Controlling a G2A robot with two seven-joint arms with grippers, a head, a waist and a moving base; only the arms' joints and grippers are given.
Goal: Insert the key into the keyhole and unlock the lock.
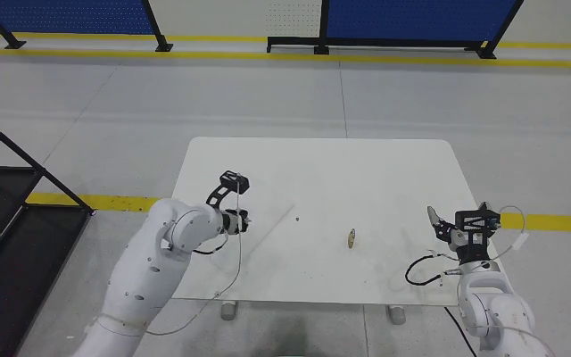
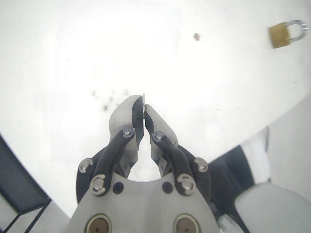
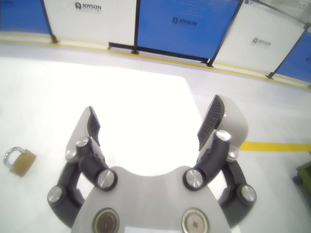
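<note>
The left gripper (image 2: 143,106) has its jaws pressed together, pinching the thin key (image 2: 143,97) edge-on above the white table (image 1: 375,170). The brass padlock (image 1: 351,237) stands upright on the table between the arms. The right gripper (image 3: 153,104) hangs near the table's edge, jaws spread wide

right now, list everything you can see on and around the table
padlock: one, brass body with silver shackle, standing upright on the table between the arms
key: one, thin silver edge showing, pinched between the left fingertips
dark speck: one, on the table near the left arm
table: one, white
barrier panels: several, blue and white, on the floor beyond the table
left end effector: one, shut on the key, above the table
right end effector: one, open, empty, near the table's right edge
</note>
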